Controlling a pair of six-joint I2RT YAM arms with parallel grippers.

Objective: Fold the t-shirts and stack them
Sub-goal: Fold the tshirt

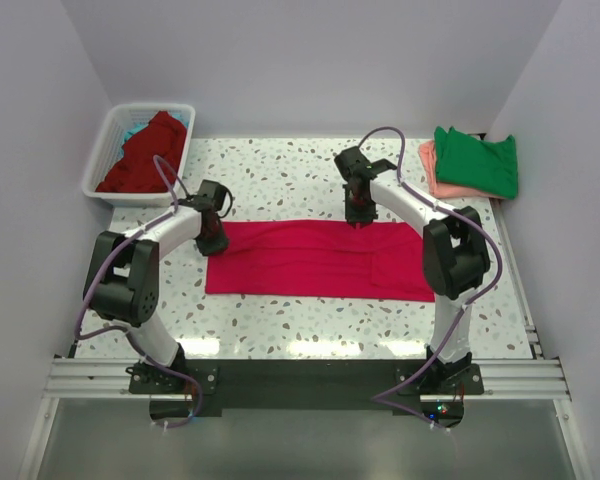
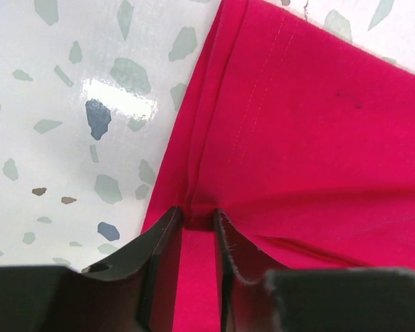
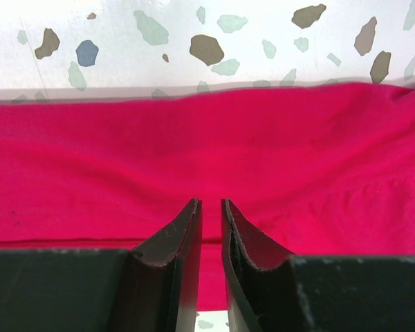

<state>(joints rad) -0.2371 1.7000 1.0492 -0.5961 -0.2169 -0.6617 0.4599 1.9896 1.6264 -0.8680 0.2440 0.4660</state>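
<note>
Left gripper [image 2: 197,213], jaws nearly closed, is closing on the crimson-pink t-shirt [image 2: 304,138] at a corner. Right gripper [image 3: 209,203] hovers empty above the shirt

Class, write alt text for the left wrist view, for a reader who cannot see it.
Close-up of the left gripper, its two dark fingers straddling a raised crease at the stitched edge of a crimson-pink t-shirt, with a narrow gap between them. The shirt fills the right of the frame; the white speckled table shows on the left.
</note>
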